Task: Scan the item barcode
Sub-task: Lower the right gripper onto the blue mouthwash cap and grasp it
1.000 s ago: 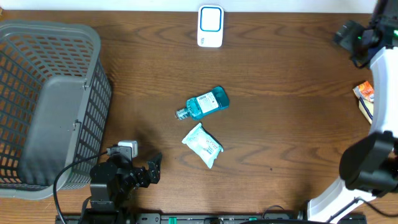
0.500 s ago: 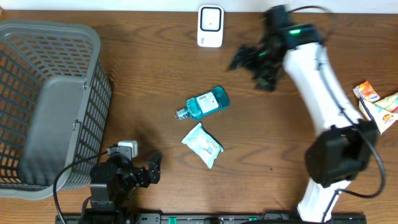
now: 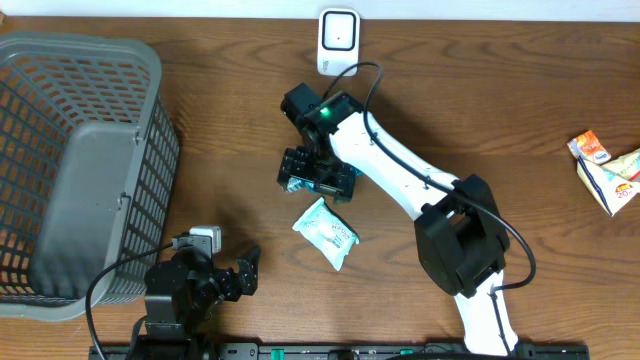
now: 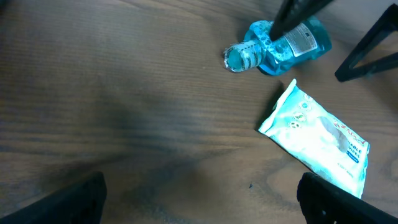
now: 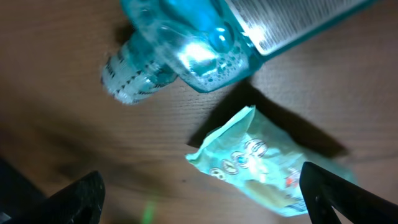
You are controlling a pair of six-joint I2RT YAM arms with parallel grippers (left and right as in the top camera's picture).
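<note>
Right pincer (image 3: pixel 318 176): jaws spread wide, nothing pinched. In the right wrist view both fingertips sat at the lower corners of the frame, with the blue bottle (image 4: pixel 281 47) filling the top.

Change over the last 1 s: the right arm swung in from the far right edge of the bench (image 3: pixel 480 110), crossed the top of it, and came down over the bottle at mid-bench. The jaws stayed apart throughout. The bottle had not moved. It lay on its side, clear neck toward the left, with 1 dark finger crossing its body and the other standing off to the right.

Meaning for the task, as a judgement: the reach was still under way and the grasp was not yet made. Closing on the bottle should come next, then presenting its label to the white device with a blue window (image 3: pixel 338 42) at the far edge, probably the scanner.

Wipes packet (image 3: pixel 326 233): just beside the bottle on the near side, untouched.

Left pincer (image 3: pixel 243 275): spread, idle at the near-left — grey basket (image 3: pixel 150 70) beside it.

Writing: the bottle carried a white label and a finely printed panel — neither legible. The packet print was blurred. The cartons (image 3: pixel 603 168) at the far right showed orange and blue print, unreadable.
</note>
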